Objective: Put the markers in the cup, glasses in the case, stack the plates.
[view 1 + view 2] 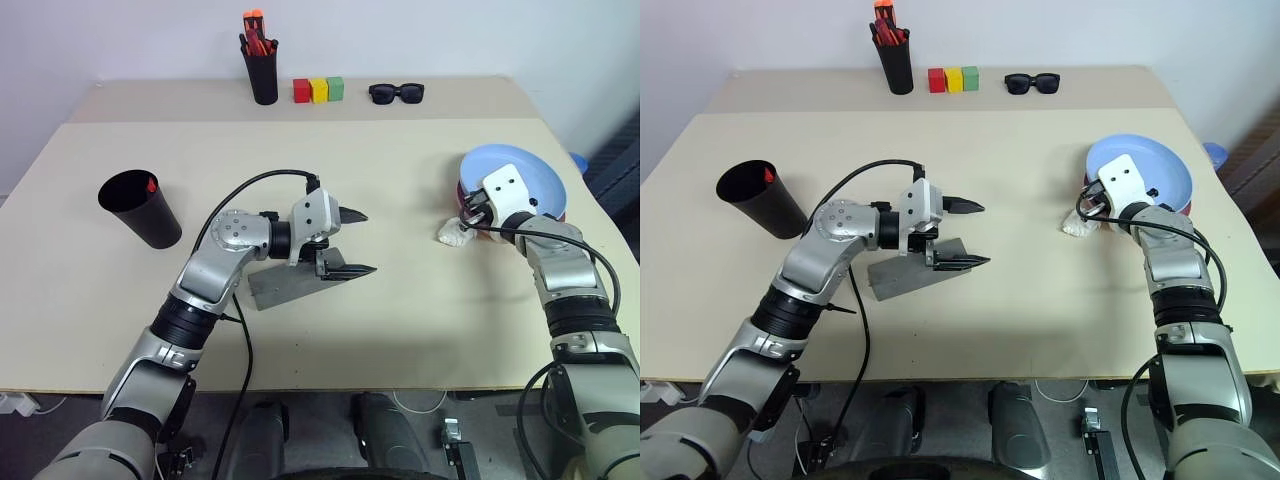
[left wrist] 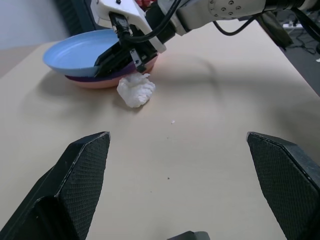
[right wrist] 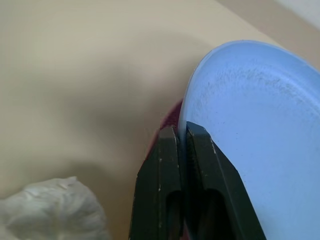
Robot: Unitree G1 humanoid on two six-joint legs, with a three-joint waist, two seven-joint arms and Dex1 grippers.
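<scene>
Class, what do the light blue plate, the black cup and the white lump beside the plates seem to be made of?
Light blue plate: probably plastic, smooth and thin-rimmed with a faint sheen. Black cup: likely plastic, with thin, even, matte walls. White lump: perhaps crumpled tissue or soft paper, going by its wrinkled matte surface; uncertain.

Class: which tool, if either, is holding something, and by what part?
The right tool pinches the rim of the light blue plate, on top of the pink plate. The left tool holds nothing.

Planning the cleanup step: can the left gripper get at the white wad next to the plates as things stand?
Probably yes. The left gripper is open and aimed across bare table at the white wad. The right gripper, pinching the blue plate rim just beside the wad, crowds it.
</scene>
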